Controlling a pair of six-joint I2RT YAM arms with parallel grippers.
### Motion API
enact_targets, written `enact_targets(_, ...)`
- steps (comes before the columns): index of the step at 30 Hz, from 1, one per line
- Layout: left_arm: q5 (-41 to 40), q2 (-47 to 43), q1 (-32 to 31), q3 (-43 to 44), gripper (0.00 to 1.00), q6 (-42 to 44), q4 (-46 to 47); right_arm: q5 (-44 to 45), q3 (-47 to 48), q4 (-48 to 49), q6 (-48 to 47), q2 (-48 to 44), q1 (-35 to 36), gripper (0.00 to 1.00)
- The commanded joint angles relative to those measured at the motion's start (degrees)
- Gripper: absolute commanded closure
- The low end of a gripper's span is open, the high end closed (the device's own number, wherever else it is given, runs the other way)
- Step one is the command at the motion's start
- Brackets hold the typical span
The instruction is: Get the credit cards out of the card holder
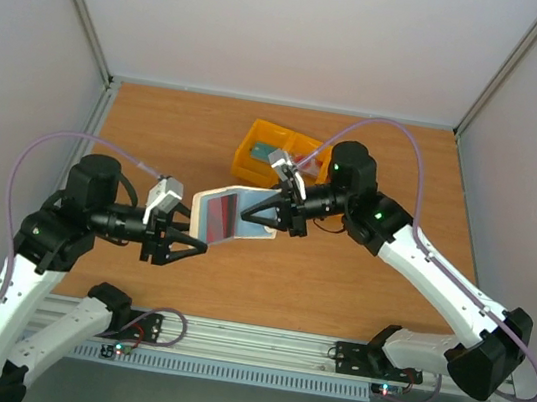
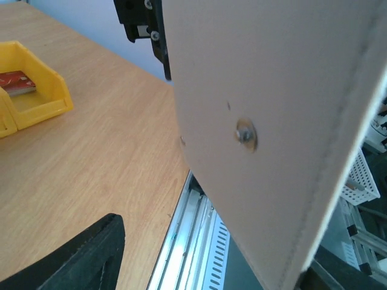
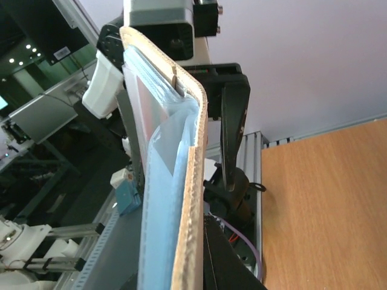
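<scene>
The card holder [image 1: 236,214] hangs in the air between both arms, cream outside, grey-blue inside. A pinkish red card [image 1: 224,217] shows in its open face. My right gripper [image 1: 256,216] is shut on the holder's right end. In the right wrist view the holder [image 3: 195,199] is edge-on, with one dark finger [image 3: 242,266] against its cream side and the other hidden. My left gripper [image 1: 191,247] is open at the holder's lower left corner. In the left wrist view the cream outside [image 2: 272,121] with its snap rivet fills the right half, and one finger [image 2: 84,257] stands apart from it.
A yellow compartment tray [image 1: 249,170] stands on the wooden table behind the holder. It also shows in the left wrist view [image 2: 42,106], with a dark red card [image 2: 17,83] in one compartment. The metal rail [image 2: 187,241] runs along the table's near edge.
</scene>
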Motion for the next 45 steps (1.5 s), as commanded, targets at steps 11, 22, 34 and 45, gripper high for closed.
enact_targets(11,-8.73,-0.28,0.86,1.01,0.75,-3.79,3.88,-3.93,1.68,-3.43,-2.47,0.94,-0.32,0.99)
enact_targets(22,-2.93,-0.25,0.84,-6.08,0.65,-10.19,17.81,-2.23,2.28,-0.94,-1.79,3.16,2.07,0.99)
enact_targets(34,-2.17,-0.09,-0.33,-10.06,0.60,-17.89,29.66,-2.60,1.20,8.23,1.21,5.07,2.63,0.99)
enact_targets(45,-0.39,-0.20,-0.89,-10.36,0.59,-18.67,31.11,-3.90,0.91,18.68,6.05,8.86,2.42,0.99)
